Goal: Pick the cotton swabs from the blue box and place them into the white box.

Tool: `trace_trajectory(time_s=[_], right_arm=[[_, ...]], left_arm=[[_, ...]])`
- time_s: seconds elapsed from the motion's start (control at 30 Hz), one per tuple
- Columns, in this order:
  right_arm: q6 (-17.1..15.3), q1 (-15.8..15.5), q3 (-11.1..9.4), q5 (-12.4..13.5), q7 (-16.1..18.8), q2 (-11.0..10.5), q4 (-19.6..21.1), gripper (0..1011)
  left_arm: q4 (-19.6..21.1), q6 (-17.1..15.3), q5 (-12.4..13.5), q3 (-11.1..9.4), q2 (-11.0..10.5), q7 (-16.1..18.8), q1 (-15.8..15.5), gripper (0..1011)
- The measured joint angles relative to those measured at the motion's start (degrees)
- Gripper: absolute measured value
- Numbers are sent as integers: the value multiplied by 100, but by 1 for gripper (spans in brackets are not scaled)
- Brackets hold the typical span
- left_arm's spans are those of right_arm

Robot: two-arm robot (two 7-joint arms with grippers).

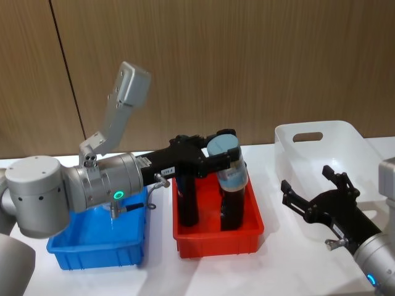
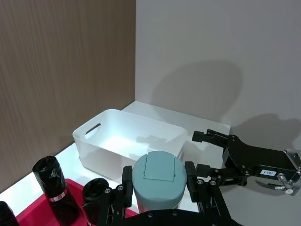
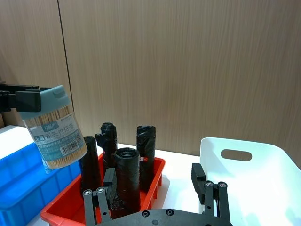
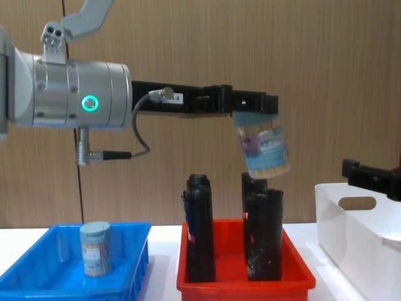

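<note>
Counts 2 small clear cylindrical plastic tubs of cotton swabs with pale blue-grey lids. Tub 1 [image 4: 264, 149] hangs in the left gripper [image 4: 252, 104], above the shallow red plastic bin [image 4: 244, 288]. Tub 2 [image 4: 95, 249] stands upright inside the shallow bright blue plastic box [image 4: 37, 291], at the table's left end.

Counts 3 containers in a row: blue box on the left, red bin in the middle, tall white plastic box [image 1: 345, 139] with an oval handle cutout on the right. Holds nothing that can be seen in the white box. Counts 4 tall black tubes [image 3: 127, 179] standing upright in the red bin, seen from the right wrist.

Left arm: reaches level from above the blue box toward the right, with the black fingers clamped on the lid end of tub 1. Carries the tub tilted, lid up at the fingers and base slanting down and toward the white box, over the tops of the black tubes.

Right arm: sits low at the right, in front of the white box. Right gripper [image 1: 307, 179]: points toward the red bin, fingers spread wide, nothing between them.
</note>
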State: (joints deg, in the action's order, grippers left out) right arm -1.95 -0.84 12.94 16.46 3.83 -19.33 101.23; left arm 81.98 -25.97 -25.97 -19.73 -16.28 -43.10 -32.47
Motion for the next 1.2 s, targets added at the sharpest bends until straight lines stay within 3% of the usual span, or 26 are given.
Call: trace_trajectory(time_s=[0.73,1.2], right_arm=[[-11,-1,-5,1,31,-2,5,1002],[-287,11,-17,83,438,-67,130,1002]], left_arm=[[-30,-145,92,-48,23,-152,-156,669],[-37,-165,105,-57,29,-173,-179,669]])
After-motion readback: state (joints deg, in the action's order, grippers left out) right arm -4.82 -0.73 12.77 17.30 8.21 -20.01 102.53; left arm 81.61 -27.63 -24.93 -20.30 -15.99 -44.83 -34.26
